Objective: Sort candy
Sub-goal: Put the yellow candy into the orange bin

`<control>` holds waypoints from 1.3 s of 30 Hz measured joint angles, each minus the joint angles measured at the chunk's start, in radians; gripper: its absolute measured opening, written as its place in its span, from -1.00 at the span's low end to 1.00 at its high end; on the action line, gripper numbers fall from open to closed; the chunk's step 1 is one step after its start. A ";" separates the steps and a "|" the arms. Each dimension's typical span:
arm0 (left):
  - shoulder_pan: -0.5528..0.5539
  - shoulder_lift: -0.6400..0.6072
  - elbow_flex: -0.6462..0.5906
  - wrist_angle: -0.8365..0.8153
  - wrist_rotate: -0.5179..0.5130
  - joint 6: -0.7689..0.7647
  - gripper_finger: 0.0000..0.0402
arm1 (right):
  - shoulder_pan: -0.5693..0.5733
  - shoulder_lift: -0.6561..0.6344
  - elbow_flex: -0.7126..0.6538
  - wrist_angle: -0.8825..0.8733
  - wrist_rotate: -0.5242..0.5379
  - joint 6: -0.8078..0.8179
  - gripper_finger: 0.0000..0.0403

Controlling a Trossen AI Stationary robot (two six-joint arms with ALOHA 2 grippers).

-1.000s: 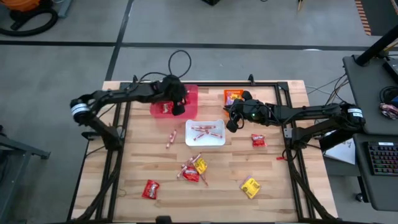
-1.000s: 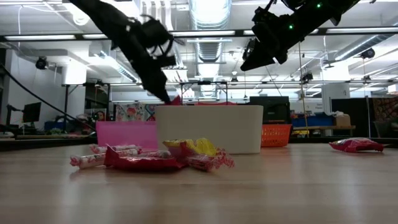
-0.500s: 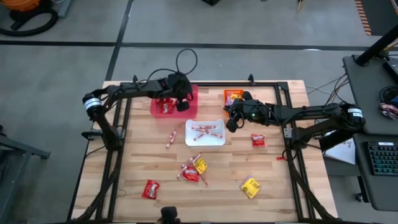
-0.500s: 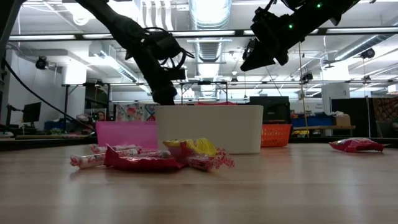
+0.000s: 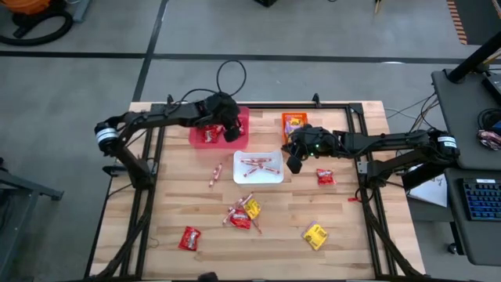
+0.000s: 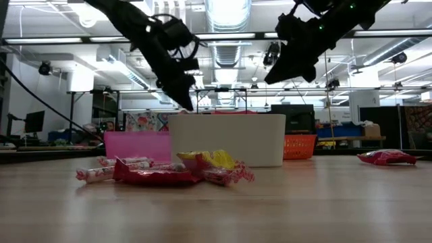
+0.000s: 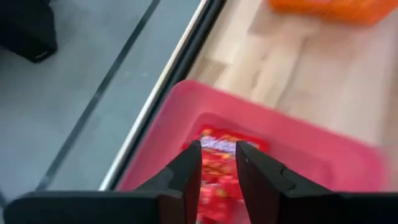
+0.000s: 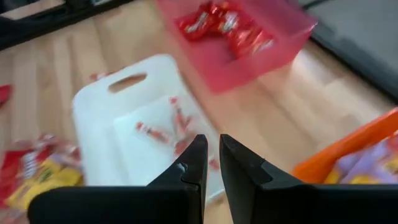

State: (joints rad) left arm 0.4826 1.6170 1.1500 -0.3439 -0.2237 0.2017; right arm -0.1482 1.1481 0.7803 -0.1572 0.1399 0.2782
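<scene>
Since a second ago my left tool (image 5: 229, 130) has parted narrowly over the pink bin (image 5: 243, 117), a red packet (image 7: 219, 168) beneath; my right tool (image 5: 293, 162) hovers almost shut, empty. Sticks lie in the white bin (image 5: 258, 177); two red, one yellow loose, a mixed pile remains on the counter (image 5: 344, 227).

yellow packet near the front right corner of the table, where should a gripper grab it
The yellow packet lies flat and alone on the bare wood, turned at a slant to the table edges. Probably best to come straight down from above and pinch it across its narrower middle, jaws turned to match the slant. Nothing crowds it, so either side seems free.
</scene>
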 joint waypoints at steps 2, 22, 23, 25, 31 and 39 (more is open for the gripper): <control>-0.034 -0.034 -0.015 0.004 0.008 -0.029 -0.60 | 0.000 0.000 0.000 -0.030 -0.049 0.044 -0.82; -0.402 -0.318 -0.245 0.199 0.025 -0.101 -0.61 | 0.199 0.052 0.000 -0.183 -0.306 0.455 -0.82; -0.410 -0.335 -0.267 0.219 0.025 -0.100 -0.61 | 0.209 0.058 0.000 -0.209 -0.306 0.485 -0.82; -0.421 -0.368 -0.311 0.266 0.025 -0.100 -0.61 | 0.227 0.062 0.000 -0.277 -0.305 0.551 -0.82; -0.423 -0.455 -0.437 0.405 0.024 -0.118 -0.61 | 0.281 0.065 0.000 -0.468 -0.356 0.765 -0.82; -0.422 -0.498 -0.492 0.514 0.024 -0.100 -0.61 | 0.367 0.065 0.000 -0.675 -0.412 1.000 -0.82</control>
State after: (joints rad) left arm 0.0605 1.1191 0.6575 0.1698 -0.2001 0.1019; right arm 0.2187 1.2133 0.7799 -0.8325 -0.2720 1.2782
